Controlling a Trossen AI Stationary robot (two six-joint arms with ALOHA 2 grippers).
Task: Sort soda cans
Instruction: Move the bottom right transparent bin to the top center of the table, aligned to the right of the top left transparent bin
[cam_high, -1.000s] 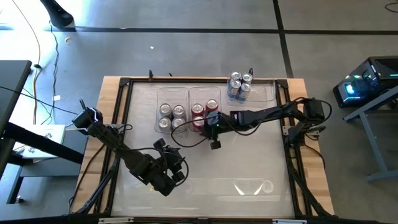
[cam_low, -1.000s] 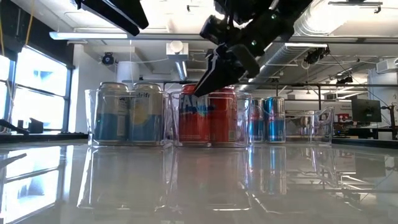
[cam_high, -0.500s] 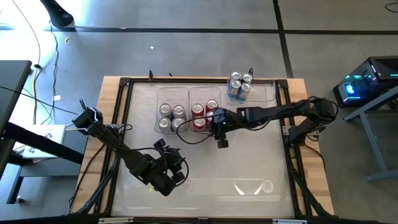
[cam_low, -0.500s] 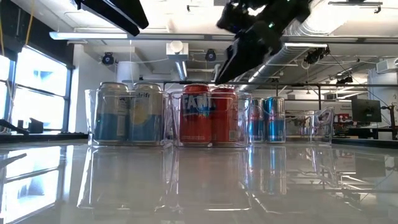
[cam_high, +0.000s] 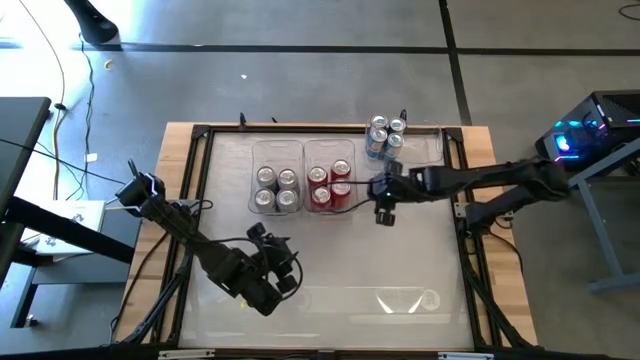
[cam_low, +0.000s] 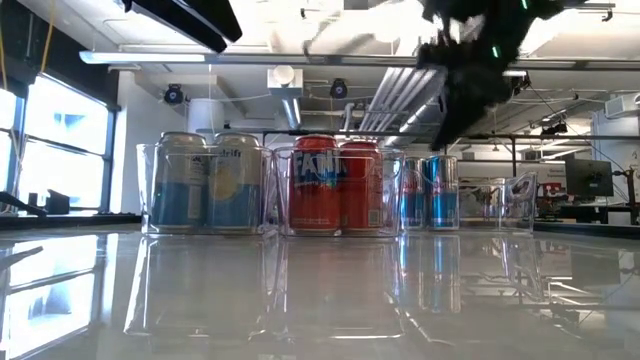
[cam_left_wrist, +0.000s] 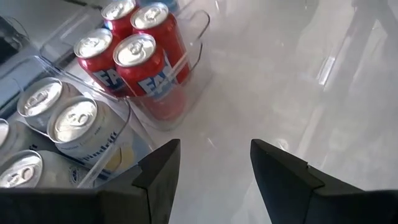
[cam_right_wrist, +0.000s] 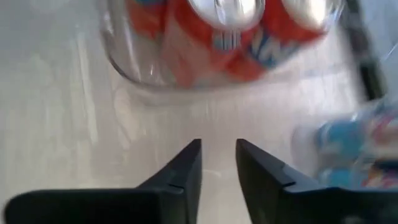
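Seen from above, four red soda cans fill the middle clear bin at upper centre. Four silver-grey soda cans sit in the bin to its left. The blue soda cans stand in the bin to its right. The right claw hovers just right of the red cans, fingers nearly pressed together, holding nothing. The left claw waits at lower left over the surface, fingers spread and empty.

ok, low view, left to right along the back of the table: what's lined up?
Silver-grey cans in a clear bin → red cans in the next bin → blue cans → the empty right part of their clear bin.
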